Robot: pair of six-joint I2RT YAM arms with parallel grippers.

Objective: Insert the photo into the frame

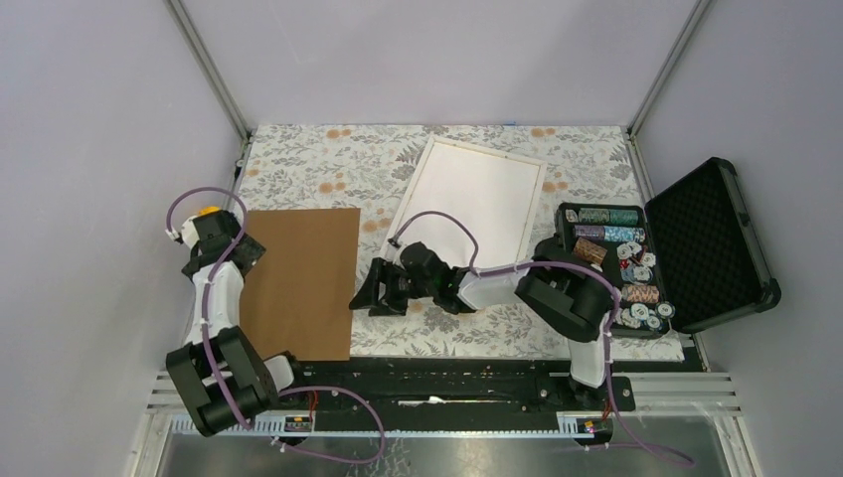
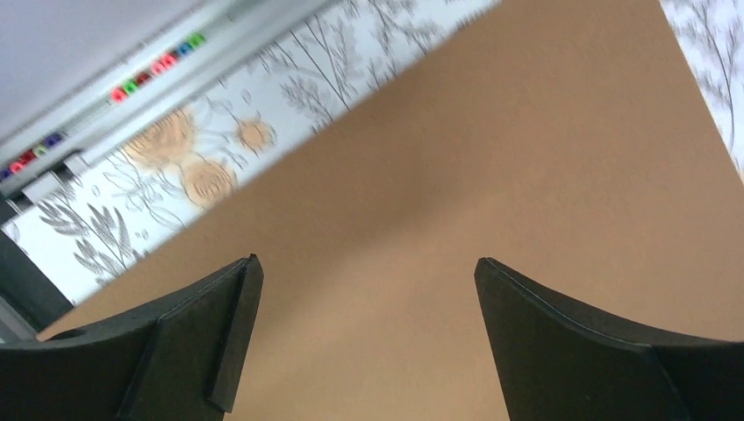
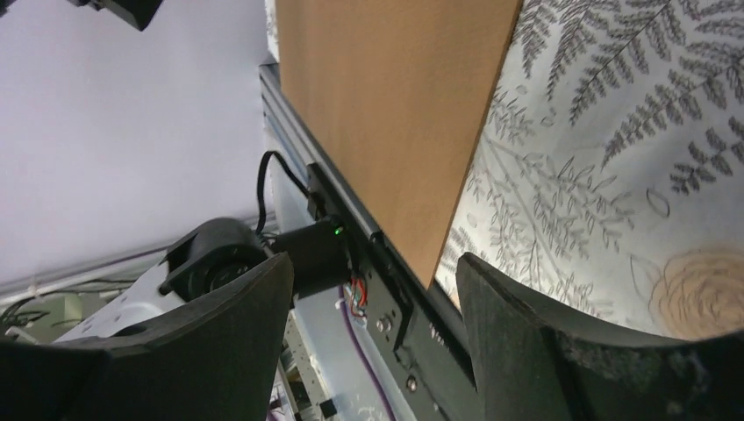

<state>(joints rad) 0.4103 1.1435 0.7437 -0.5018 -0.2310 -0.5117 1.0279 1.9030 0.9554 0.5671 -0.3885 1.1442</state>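
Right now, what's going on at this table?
Neither arm holds anything. The left end effector hovers open over the brown backing board, which lies flat on the left of the table. The right end effector, also open, reaches across near that board's right edge. The white frame lies further back, centre. I can't see the photo in any view.

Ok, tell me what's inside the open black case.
The case holds rows of stacked poker chips and some loose ones; its lid shows bare foam. The right arm hides the near left corner.
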